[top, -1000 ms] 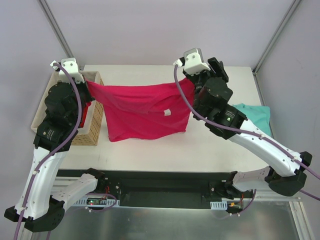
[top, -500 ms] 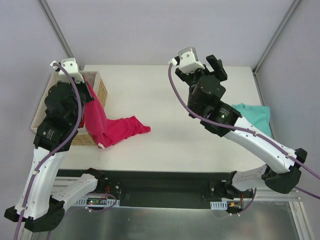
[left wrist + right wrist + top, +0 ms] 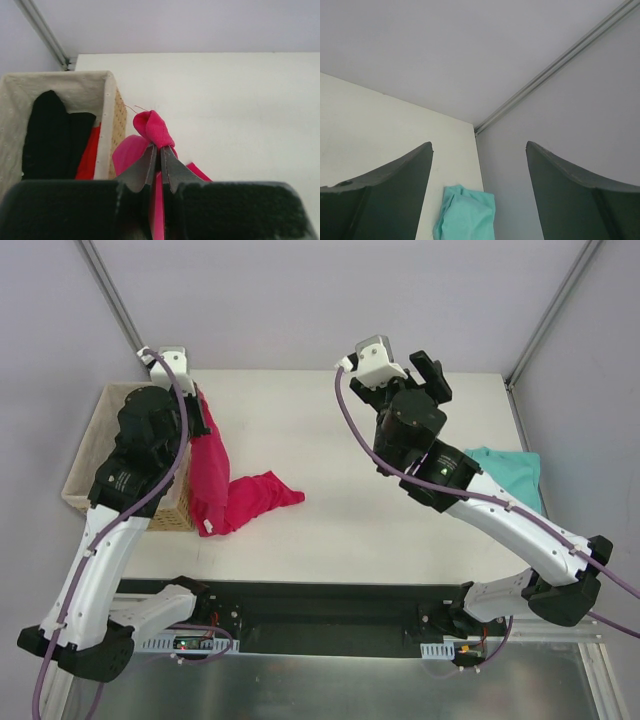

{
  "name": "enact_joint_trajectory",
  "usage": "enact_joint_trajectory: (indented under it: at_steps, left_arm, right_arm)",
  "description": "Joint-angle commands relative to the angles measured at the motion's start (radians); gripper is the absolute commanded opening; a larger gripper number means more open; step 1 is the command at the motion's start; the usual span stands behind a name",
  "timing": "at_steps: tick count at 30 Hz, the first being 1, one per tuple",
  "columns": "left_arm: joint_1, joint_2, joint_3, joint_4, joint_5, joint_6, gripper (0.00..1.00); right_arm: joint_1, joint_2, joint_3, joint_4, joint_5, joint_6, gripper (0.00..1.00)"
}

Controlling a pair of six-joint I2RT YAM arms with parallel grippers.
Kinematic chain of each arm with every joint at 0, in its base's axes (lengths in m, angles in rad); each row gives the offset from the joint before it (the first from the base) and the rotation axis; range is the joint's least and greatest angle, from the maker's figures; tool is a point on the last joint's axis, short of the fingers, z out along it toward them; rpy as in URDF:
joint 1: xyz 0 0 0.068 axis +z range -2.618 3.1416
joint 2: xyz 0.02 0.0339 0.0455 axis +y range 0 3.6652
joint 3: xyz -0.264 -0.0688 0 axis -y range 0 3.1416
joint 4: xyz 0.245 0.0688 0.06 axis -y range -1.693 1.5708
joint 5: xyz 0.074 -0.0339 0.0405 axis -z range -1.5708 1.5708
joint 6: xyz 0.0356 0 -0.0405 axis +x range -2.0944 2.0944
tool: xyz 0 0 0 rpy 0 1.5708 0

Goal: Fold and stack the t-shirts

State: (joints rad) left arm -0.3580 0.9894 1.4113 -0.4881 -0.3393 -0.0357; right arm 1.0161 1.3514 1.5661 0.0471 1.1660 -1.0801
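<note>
Left claw (image 3: pixel 159 150) is clamped shut on a bunched corner of the pink t-shirt (image 3: pixel 152 127); a knot of cloth pokes out past the tips. In the top view that claw (image 3: pixel 200 416) sits at upper left, just over the right wall of the basket (image 3: pixel 95 440).

Pink t-shirt (image 3: pixel 215 485) hangs down from the grip along the basket's right side. Its lower part lies crumpled on the counter (image 3: pixel 320 440) at left centre, with a small white label (image 3: pixel 207 530) at the bottom edge.

Right claw (image 3: pixel 479 147) has its jaws wide apart with nothing between them. In the top view it is raised at upper centre (image 3: pixel 428 370).

Teal t-shirt (image 3: pixel 510 472) lies at the right edge of the counter, partly behind the right arm. In the right wrist view it shows at bottom centre (image 3: pixel 465 212), bunched, near the counter's edge against the wall.

Basket holds a black garment (image 3: pixel 50 130) and something red (image 3: pixel 89 155) beside it.

Counter is plain off-white and matte. Walls are pale grey. Metal posts (image 3: pixel 110 300) run up diagonally in both upper corners of the top view, and one rail (image 3: pixel 555 65) crosses the right wrist view. A black rail (image 3: pixel 330 615) with both arm bases runs along the counter's near edge, with sheet metal (image 3: pixel 330 685) below it.
</note>
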Motion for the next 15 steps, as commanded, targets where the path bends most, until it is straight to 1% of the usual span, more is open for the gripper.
enact_joint_trajectory:
  at_steps: [1, 8, 15]
  left_arm:
    - [0.005, 0.04, 0.041, 0.008, 0.129, -0.044, 0.0]
    - [-0.053, 0.135, 0.052, -0.004, 0.177, -0.036, 0.0]
    - [-0.117, 0.232, 0.095, -0.033, 0.232, -0.027, 0.0]
  right_arm:
    - [-0.005, 0.006, 0.063, 0.02, 0.006, 0.009, 0.79]
    - [-0.005, 0.068, 0.129, 0.026, -0.005, -0.018, 0.79]
    - [-0.005, 0.124, 0.196, 0.057, -0.009, -0.059, 0.79]
